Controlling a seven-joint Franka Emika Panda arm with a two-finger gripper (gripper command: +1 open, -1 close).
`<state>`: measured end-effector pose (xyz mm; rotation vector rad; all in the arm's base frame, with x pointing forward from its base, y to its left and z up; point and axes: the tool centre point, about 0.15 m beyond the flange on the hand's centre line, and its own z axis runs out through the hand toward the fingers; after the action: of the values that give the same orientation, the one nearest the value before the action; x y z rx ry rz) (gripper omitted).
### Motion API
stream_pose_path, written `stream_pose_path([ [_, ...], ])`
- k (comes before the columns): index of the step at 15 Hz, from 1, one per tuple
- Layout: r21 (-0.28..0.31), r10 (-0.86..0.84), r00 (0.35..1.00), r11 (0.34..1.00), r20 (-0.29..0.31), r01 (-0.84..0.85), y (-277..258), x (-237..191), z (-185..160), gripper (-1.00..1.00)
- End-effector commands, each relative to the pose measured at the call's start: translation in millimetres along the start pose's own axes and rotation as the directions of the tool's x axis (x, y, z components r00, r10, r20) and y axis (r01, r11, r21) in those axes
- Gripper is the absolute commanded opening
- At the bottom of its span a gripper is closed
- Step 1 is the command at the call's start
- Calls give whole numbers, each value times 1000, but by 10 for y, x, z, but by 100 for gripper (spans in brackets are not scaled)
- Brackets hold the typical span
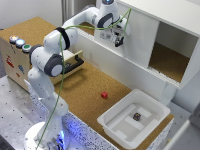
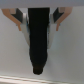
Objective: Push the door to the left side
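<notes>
Now we see the arm stretched high, its hand [image 1: 118, 39] pressed up against the door [image 1: 137, 37], a flat, smooth white panel covering the cabinet's [image 1: 172, 12] middle, the cork-lined opening on the exterior view's right. Up close, the wrist view shows the fingers [image 2: 40, 42] partly open, a dark upright bar between them, against plain white.

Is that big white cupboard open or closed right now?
Partly open. The tall flat white sliding door panel covers only the white cabinet's middle; the cork-floored inside shows on the exterior view's right.
</notes>
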<state>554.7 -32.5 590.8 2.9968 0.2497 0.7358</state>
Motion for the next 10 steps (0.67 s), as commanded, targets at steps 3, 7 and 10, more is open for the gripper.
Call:
stream_pose_path([
  [3,-65,-70,997,996,-41,67,-540,617,353,-100],
  [7,-55,-115,992,992,-49,113,-759,693,342,-100],
  [10,-45,-150,987,988,-55,148,-924,740,336,-100],
])
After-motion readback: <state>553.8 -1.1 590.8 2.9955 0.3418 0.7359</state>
